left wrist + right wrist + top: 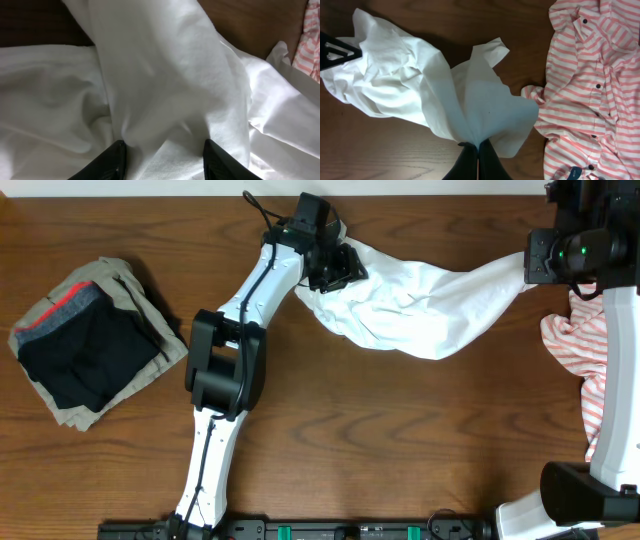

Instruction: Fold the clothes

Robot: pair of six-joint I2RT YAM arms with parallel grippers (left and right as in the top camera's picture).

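1. Grip status: left fingers (pixel 114 162) stand part-way apart, open around a thick bunch of the white garment (pixel 420 310). Cloth fills the gap btwn them.
2. Right fingers (pixel 470 165) are clenched tight, pinching a thin edge of the same garment.
3. Garment position: held up by the right fingers only. The mid section sags and rests crumpled on the tabletop (pixel 400 440), nearer the left fingers.
4. Done so far: one end gripped. No fold line or flat panel visible.
5. Remaining (est.): spread flat, make all folds, set down. Task looks to be at an early stage.
6. Other items: striped shirt (pixel 585 350) lies loose just beside the right fingers. A dark and khaki pile (pixel 90 345), neatly stacked, sits well apart from the left fingers, on the side away from the garment.
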